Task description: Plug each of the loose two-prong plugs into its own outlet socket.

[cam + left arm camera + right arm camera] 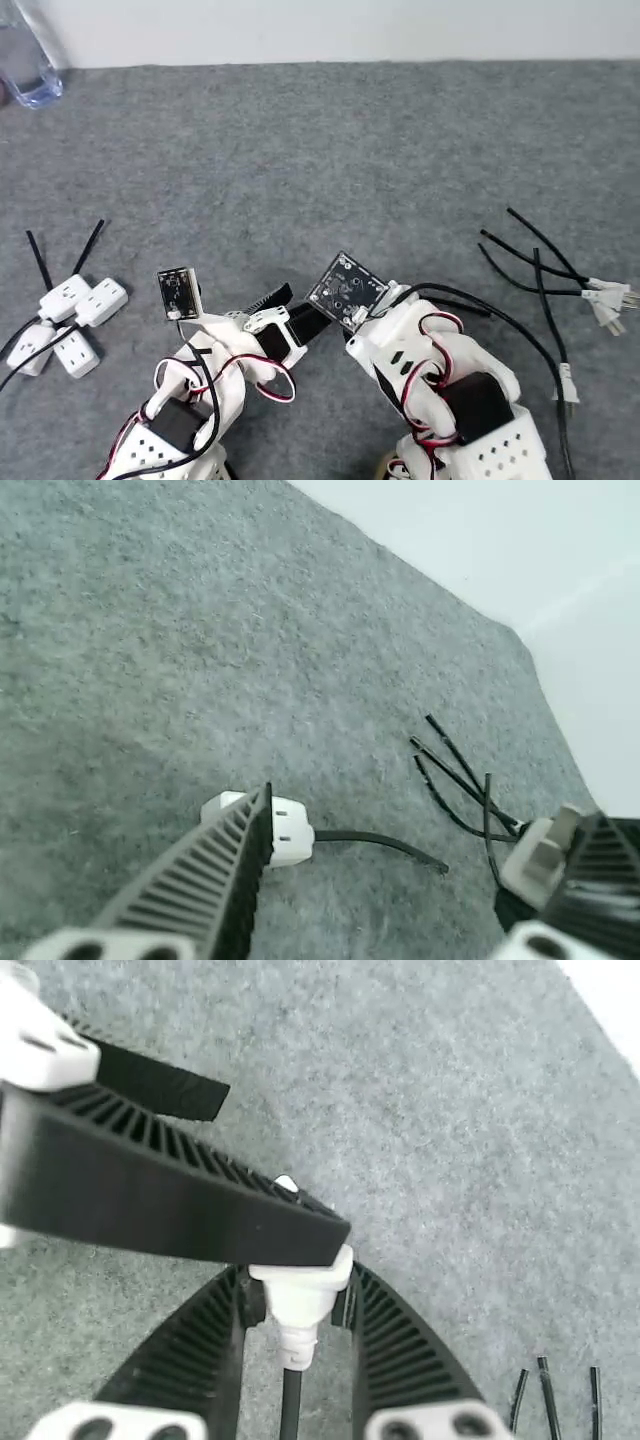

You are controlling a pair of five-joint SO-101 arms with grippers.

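Right gripper [297, 1298] is clamped on a white connector [296, 1320] by its body, with the black cord [291, 1400] running back between the fingers. Can't tell if it's a plug or a socket. Left gripper [430, 805] is spread wide with nothing pinched. One of its fingers [180, 1195] crosses right in front of the held connector, touching or nearly so. Left wrist view has a white body [287, 832] on a short black cord just past that fingertip, partly hidden behind it; can't confirm it's the same piece. The two grippers meet above the middle of the grey carpet [330, 150], between the two groups. Outlet sockets [66, 297] — four, bunched and touching — lie on the left. Loose plugs [610, 295] lie well apart on the right with their cords fanned out, and one plug [566, 385] is nearer the arms. Those plugs and sockets are all unmated.
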